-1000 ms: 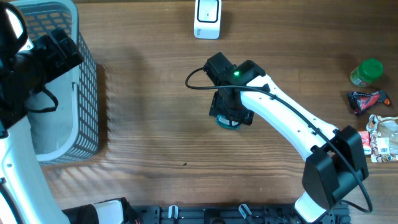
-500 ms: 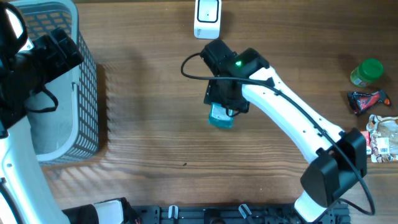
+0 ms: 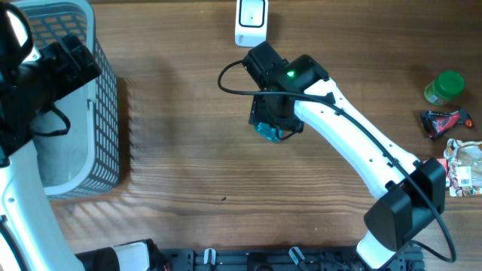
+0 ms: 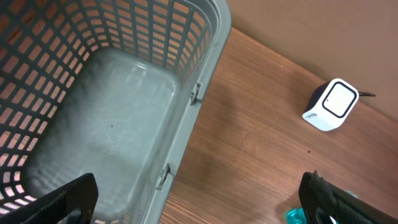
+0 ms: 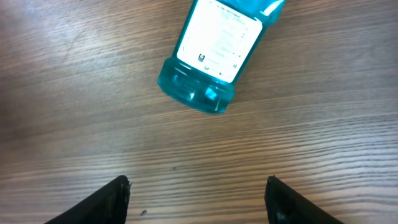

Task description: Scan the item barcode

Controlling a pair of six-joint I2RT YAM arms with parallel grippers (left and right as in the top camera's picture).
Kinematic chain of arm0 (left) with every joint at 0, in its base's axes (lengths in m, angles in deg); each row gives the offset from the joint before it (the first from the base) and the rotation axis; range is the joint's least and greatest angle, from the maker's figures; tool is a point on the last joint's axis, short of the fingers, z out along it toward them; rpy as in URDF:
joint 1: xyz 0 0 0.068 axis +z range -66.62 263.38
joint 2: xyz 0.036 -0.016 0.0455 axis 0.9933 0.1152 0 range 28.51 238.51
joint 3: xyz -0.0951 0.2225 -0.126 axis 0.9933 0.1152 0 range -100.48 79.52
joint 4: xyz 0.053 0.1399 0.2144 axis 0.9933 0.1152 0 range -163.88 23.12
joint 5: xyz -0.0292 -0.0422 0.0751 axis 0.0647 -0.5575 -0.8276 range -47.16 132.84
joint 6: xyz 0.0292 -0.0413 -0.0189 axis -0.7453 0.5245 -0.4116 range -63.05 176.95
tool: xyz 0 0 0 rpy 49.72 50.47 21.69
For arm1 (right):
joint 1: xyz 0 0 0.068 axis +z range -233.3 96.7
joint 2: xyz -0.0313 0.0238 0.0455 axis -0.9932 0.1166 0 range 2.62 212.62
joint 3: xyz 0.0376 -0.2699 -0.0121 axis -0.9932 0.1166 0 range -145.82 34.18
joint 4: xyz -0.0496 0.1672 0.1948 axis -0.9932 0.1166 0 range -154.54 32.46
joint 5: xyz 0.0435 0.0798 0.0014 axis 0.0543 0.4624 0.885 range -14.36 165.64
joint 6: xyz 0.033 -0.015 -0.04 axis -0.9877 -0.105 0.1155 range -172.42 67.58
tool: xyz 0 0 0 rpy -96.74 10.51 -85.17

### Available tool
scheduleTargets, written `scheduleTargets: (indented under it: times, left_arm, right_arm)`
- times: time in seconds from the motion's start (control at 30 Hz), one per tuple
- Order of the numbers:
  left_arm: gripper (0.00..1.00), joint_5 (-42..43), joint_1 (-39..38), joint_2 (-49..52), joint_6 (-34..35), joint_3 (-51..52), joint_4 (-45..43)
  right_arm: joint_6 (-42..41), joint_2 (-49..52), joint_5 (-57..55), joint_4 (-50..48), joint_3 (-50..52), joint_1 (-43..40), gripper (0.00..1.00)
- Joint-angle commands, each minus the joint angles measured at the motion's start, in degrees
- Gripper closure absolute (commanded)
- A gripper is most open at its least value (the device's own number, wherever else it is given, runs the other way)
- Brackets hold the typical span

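Observation:
A teal bottle (image 5: 211, 53) with a white label lies on its side on the wooden table. My right gripper (image 5: 198, 186) hovers over it, open, with nothing between its fingers and the bottle lying beyond the fingertips. In the overhead view the right gripper (image 3: 275, 120) covers most of the bottle (image 3: 266, 133). The white scanner (image 3: 251, 21) stands at the table's far edge, just beyond that gripper. My left gripper (image 4: 199, 208) is open over the rim of the grey basket (image 4: 205, 74), with the scanner (image 4: 331, 104) to its right.
The grey basket (image 3: 105, 98) fills the left side of the table. A green-lidded jar (image 3: 444, 86), a dark snack packet (image 3: 444, 122) and further wrapped items (image 3: 463, 169) lie along the right edge.
The right arm moved a little left and back toward the scanner. The bottle showed more from under the gripper half a second ago and is now mostly covered again. The left arm has not moved.

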Motion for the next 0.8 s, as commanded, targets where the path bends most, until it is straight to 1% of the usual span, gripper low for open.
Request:
scheduleTargets:
  times: [0.0,0.03,0.13,0.23,0.3,0.37,0.47,0.57,0.7,0.77]
  left_arm:
    - [0.0,0.3,0.5,0.0,0.1,-0.5,-0.1]
    - [0.0,0.3,0.5,0.0,0.1,-0.5,-0.1]
    - [0.0,0.3,0.5,0.0,0.1,-0.5,-0.1]
    - [0.0,0.3,0.5,0.0,0.1,-0.5,-0.1]
    - [0.0,0.3,0.5,0.0,0.1,-0.5,-0.1]
    - [0.0,0.3,0.5,0.0,0.1,-0.5,-0.1]
    - [0.0,0.3,0.5,0.0,0.1,-0.5,-0.1]
    - [0.0,0.3,0.5,0.0,0.1,-0.5,-0.1]
    - [0.0,0.3,0.5,0.0,0.1,-0.5,-0.1]
    - [0.0,0.3,0.5,0.0,0.1,-0.5,-0.1]
  right_arm:
    - [0.5,-0.8,-5.7,-0.7,-1.1,0.0,0.05]
    - [0.5,-0.8,-5.7,-1.0,-1.1,0.0,0.01]
    - [-1.0,-0.1,-5.9,-0.9,-1.0,0.0,0.0]
    - [-8.3,1.8,-7.0,-1.1,0.4,-0.1,0.0]
    - [-12.1,2.8,-7.8,-3.4,2.0,-0.2,0.0]
    - [-14.3,4.4,-5.7,-7.4,2.8,-1.1,0.0]
    - [-14.5,7.8,-3.0,-13.3,2.8,-3.4,0.0]
    - [-15.3,12.1,-0.6,-15.9,2.8,-7.6,0.0]
    - [-14.0,17.7,0.7,-18.1,2.5,-13.2,0.0]
    - [-11.3,19.4,2.9,-20.5,2.3,-15.2,0.0]
